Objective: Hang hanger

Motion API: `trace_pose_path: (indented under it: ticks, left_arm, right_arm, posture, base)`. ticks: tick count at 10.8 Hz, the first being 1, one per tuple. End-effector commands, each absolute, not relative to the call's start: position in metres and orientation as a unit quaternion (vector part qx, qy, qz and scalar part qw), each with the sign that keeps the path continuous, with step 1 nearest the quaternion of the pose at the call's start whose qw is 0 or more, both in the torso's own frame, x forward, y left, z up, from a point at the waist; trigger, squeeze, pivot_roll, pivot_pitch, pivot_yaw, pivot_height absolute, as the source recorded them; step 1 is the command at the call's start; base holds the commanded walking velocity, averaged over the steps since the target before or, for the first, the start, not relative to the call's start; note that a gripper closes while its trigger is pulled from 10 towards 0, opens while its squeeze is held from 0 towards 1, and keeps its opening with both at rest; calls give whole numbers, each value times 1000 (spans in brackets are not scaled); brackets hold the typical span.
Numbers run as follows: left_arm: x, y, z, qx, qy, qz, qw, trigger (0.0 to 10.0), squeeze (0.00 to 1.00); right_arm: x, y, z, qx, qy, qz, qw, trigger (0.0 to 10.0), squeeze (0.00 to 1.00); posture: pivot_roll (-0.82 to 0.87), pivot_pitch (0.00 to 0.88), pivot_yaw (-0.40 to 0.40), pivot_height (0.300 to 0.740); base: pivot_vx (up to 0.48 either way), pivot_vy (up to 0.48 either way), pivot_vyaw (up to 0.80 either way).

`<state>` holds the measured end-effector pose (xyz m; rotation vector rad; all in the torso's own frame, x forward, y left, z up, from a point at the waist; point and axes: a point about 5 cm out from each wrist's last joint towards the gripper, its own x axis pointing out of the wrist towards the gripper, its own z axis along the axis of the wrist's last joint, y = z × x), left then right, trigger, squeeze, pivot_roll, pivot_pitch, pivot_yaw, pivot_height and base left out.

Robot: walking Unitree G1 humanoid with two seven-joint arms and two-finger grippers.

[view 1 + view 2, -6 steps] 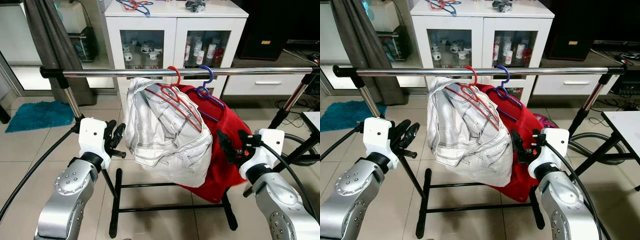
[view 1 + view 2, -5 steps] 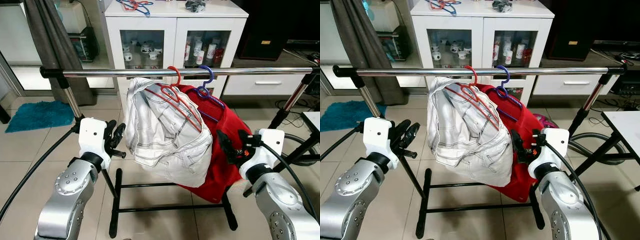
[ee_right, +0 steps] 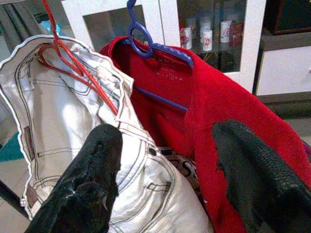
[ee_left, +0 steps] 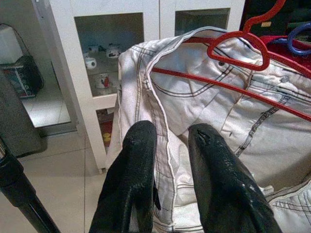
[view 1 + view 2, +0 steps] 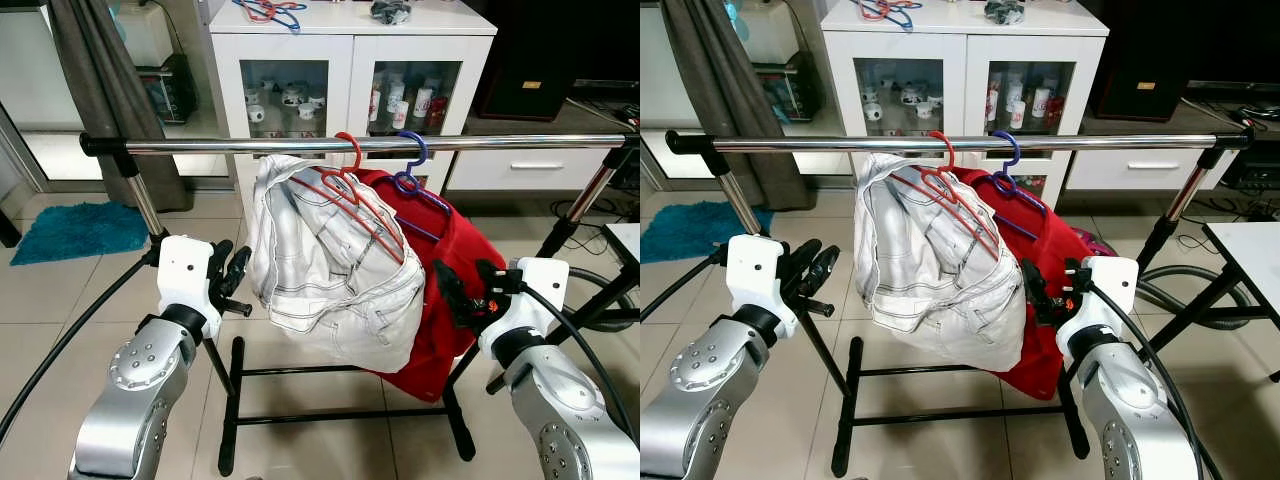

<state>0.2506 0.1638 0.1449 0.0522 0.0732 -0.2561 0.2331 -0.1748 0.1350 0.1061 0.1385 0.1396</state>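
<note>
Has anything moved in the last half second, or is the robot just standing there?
Barely anything. The red shirt's bottom hem has swung slightly up and back. Both hangers, red and blue, stay hooked on the rail, the white jacket hangs as before, and the left end effector and right end effector hold still, gripping nothing.

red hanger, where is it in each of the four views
Left eye view: red hanger hooked on the rail, centre, over the white jacket.
Right eye view: centre-left.
Left wrist view: upper right.
Right wrist view: upper left.
Shared landmark: the blue hanger carrying the red garment beside it.
</note>
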Motion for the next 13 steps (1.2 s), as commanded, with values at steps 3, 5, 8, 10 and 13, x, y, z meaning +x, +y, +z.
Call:
trace_pose_path:
  ticks: [3,5,8,10,13]
  left_arm:
    - [261,155,175,-1,31,-63,998,10000,0]
    - [261,156,175,1,32,-63,997,10000,0]
    - [262,153,178,1,46,-72,996,10000,63]
    - [264,148,180,7,37,-88,995,10000,1000]
    - [269,157,187,6,-11,-30,999,10000,1000]
  right_arm:
    - [247,-176,177,139,9,7,990,10000,0]
    - [247,-182,180,112,-2,-13,994,10000,0]
    - [245,-179,179,52,-8,-7,999,10000,0]
    - [240,-174,170,110,-3,8,994,10000,1000]
    - [237,-166,182,134,-21,42,990,10000,1000]
  posture:
    - [-52,0,-27,740]
    - [-54,0,-23,740]
    - [-59,0,-9,740]
    - [-59,0,-6,740]
    - [-68,0,1,740]
  base:
    - [0,0,0]
    - [0,0,0]
    - [0,0,0]
    - [0,0,0]
    - [0,0,0]
